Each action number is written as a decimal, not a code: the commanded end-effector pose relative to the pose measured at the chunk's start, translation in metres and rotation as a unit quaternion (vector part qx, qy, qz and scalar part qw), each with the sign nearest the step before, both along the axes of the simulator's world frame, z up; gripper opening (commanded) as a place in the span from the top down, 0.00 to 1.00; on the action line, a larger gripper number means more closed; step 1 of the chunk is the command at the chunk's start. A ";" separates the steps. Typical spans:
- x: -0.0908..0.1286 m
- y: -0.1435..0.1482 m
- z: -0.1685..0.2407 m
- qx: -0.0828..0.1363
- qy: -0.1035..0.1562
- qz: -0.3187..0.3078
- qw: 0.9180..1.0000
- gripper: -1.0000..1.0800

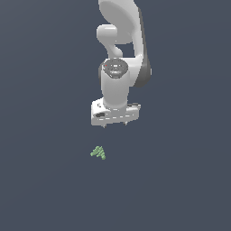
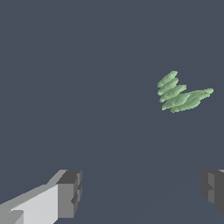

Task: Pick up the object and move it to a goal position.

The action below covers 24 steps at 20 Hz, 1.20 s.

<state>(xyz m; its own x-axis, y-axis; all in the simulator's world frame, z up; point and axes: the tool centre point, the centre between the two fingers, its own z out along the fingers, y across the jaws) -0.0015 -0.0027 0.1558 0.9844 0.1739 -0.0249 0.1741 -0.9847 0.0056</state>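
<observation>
The object [image 1: 98, 153] is a tiny pale-green, bumpy, inverted-V shape with two ridged prongs, lying on the dark grey floor. In the wrist view the object [image 2: 180, 94] lies apart from the fingers, beyond the fingertips and off to one side. My gripper [image 1: 115, 125] hangs above the floor, pointing down, higher in the exterior view than the object and slightly toward the exterior view's right of it. The gripper [image 2: 142, 192] is open, its two dark fingertips [image 2: 72, 192] spread wide with nothing between them.
The white arm [image 1: 119, 54] rises above the gripper at the upper centre of the exterior view. The plain dark grey floor [image 1: 45, 180] extends all around.
</observation>
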 end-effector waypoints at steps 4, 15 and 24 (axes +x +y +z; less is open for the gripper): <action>0.010 -0.007 -0.006 0.000 0.000 0.058 0.998 0.04; 0.033 -0.023 -0.021 0.002 0.000 0.196 0.981 0.04; 0.051 -0.039 -0.034 0.004 -0.001 0.304 0.953 0.04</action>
